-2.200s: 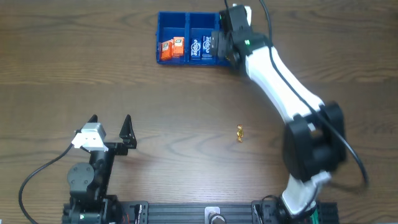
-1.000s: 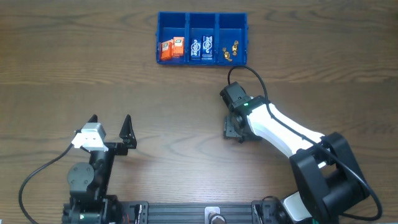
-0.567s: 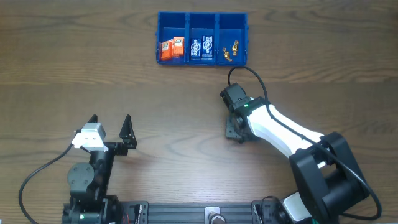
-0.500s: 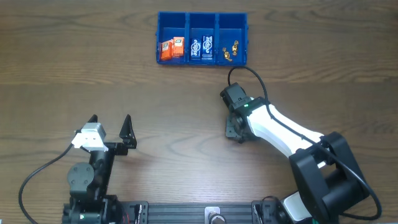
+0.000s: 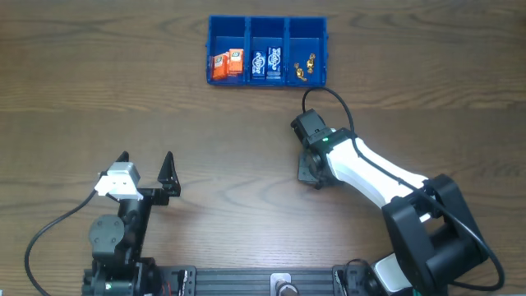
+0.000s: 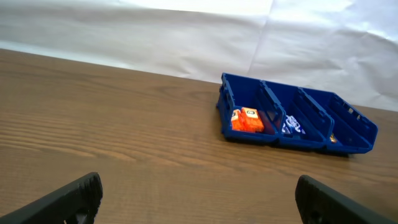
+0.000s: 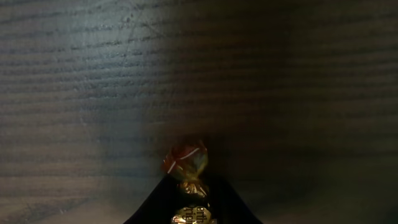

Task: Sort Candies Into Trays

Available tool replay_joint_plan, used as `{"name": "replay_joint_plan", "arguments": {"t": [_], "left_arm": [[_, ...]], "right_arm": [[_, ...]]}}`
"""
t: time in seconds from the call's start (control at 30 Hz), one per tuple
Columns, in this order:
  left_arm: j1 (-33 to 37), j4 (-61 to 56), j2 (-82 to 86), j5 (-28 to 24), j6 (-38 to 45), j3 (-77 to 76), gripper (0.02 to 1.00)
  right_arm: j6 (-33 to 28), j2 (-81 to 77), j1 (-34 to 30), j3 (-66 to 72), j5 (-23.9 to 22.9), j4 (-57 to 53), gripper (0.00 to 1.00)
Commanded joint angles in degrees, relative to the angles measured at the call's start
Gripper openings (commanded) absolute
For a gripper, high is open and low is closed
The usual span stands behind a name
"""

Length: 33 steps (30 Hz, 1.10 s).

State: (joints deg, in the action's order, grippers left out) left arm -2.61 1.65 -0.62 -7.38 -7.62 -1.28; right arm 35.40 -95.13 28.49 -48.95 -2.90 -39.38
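My right gripper (image 5: 312,174) is down on the wooden table near its middle. In the right wrist view its dark fingers meet around a gold-wrapped candy (image 7: 185,160), and the gripper (image 7: 189,194) is shut on it. A blue three-compartment tray (image 5: 268,18) stands at the far edge. It holds orange candies (image 5: 227,64) in its left compartment, blue ones (image 5: 268,62) in the middle and gold ones (image 5: 305,67) on the right. My left gripper (image 5: 145,160) stands open at the near left, and the tray (image 6: 292,118) lies far ahead of it.
Bare wooden table spreads between the tray and both arms. The right arm's cable (image 5: 316,94) loops above its wrist, just short of the tray. A white backdrop (image 6: 186,37) rises behind the table's far edge.
The right arm swung back from the tray to the table's middle and came down over the loose gold candy. In the last second it has barely shifted. The left arm has not moved.
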Motion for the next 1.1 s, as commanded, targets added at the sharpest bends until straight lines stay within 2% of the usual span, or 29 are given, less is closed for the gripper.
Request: {"name": "replay_joint_plan", "arguments": {"t": [0.03,0.2,0.37,0.57,0.73,0.87,1.0,1.1], "left_arm": [[0.35,2.08,0.35,-1.05,0.35,1.01,0.998],[0.35,2.05,0.35,-1.05,0.35,1.01,0.998],[0.35,2.08,0.35,-1.05,0.35,1.01,0.998],[0.35,2.05,0.35,-1.05,0.35,1.01,0.998],[0.35,2.08,0.35,-1.05,0.35,1.01,0.998],[0.35,2.08,0.35,-1.05,0.35,1.01,0.998],[0.35,2.08,0.35,-1.05,0.35,1.01,0.996],[0.35,2.08,0.35,-1.05,0.35,1.01,0.998]], "right_arm": [[0.44,0.15,1.66,-5.6,1.05,-3.17,0.163],[-4.24,-0.13,1.92,-20.81,-2.82,-10.49,0.163],[-8.57,-6.73,-2.62,-41.75,-6.54,-15.78,0.161],[-12.02,-21.46,-5.75,-63.01,-16.13,-16.28,0.163],[-12.96,-27.78,-7.65,-66.86,-16.22,-11.93,0.172],[-12.98,-29.18,-9.05,-66.86,-13.9,-9.73,0.18],[-13.0,-29.2,-9.29,-66.86,-13.51,-8.79,0.187],[-13.35,-29.2,-9.27,-66.86,-13.55,-8.61,0.283]]}}
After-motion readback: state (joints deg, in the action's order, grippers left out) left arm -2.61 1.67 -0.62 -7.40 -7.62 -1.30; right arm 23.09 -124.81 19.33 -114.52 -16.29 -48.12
